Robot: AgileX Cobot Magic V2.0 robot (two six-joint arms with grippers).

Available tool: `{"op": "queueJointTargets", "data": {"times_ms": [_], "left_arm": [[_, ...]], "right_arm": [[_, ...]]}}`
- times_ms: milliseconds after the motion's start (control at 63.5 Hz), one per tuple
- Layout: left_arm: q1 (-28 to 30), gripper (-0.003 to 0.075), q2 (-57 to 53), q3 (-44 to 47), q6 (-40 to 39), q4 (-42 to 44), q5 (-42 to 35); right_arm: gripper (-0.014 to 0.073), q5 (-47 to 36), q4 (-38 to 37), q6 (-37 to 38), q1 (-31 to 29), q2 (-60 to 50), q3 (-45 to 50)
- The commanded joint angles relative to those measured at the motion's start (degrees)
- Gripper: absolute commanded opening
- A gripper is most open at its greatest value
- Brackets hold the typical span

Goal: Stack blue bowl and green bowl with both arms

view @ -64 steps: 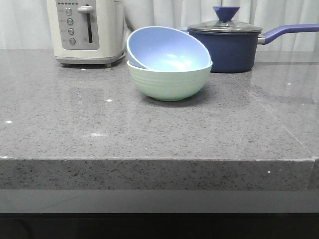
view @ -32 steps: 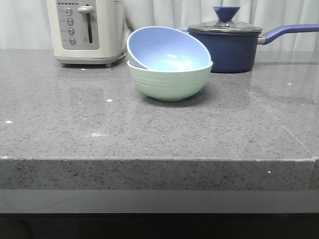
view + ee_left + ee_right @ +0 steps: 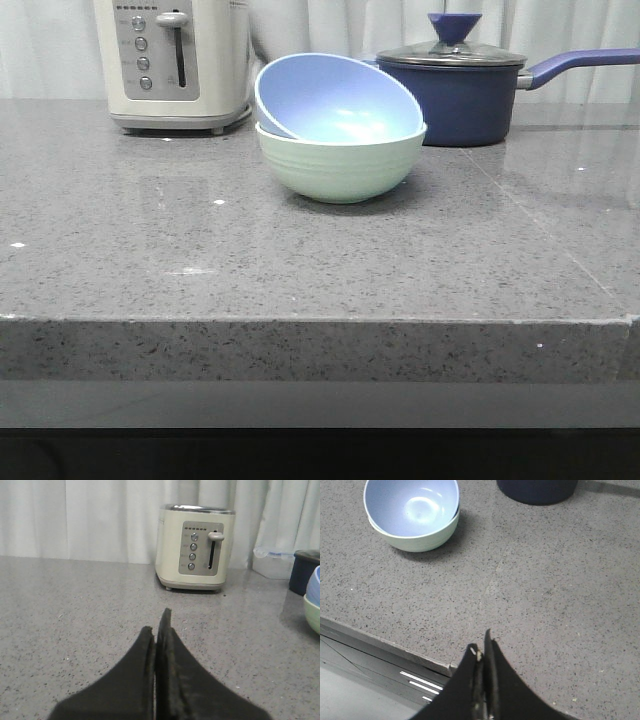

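**Blue bowl nested crooked in green bowl, both grippers closed and empty**

Nearest: speckled grey stone countertop (image 3: pixel 300 270), front edge toward the camera. The left gripper (image 3: pixel 159 625) is low over the counter, black fingers pressed together, nothing between them. The right gripper (image 3: pixel 482 647) hangs above the counter's front edge, fingers also pressed together, holding nothing. Neither gripper shows in the front view.

Mid-counter: round pale mint-green bowl (image 3: pixel 340 165) with faint ridges, standing upright on the counter, opening up. Round matte periwinkle-blue bowl (image 3: pixel 335 100) sits inside it, tilted, not seated flat: its rim rises high at the back left and dips to the green rim at the front right, so its opening faces forward and up toward the camera. Both bowls are round, no long axis. In the right wrist view the blue bowl (image 3: pixel 412 505) fills the green bowl (image 3: pixel 415 535), well apart from that gripper.

Farther back: cream toaster (image 3: pixel 172 62) at left, near the wall; dark navy saucepan (image 3: pixel 455 95) with glass lid just behind and right of the bowls, handle pointing right. White curtain (image 3: pixel 330 20) behind.
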Motion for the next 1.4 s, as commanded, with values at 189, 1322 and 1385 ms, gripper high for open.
{"op": "queueJointTargets", "data": {"times_ms": [189, 1322, 1385], "left_arm": [[0.7, -0.002, -1.1, 2.0, -0.4, -1.6, -7.9], [0.6, -0.002, -1.0, 2.0, -0.4, -4.2, -6.8], [0.6, -0.002, -1.0, 2.0, -0.4, -4.2, -6.8]], "right_arm": [[-0.0063, -4.3, -0.4, -0.1, -0.2, 0.2, -1.3], [-0.0063, -4.3, -0.4, -0.1, -0.2, 0.2, -1.3], [-0.0063, -4.3, -0.4, -0.1, -0.2, 0.2, -1.3]]}}
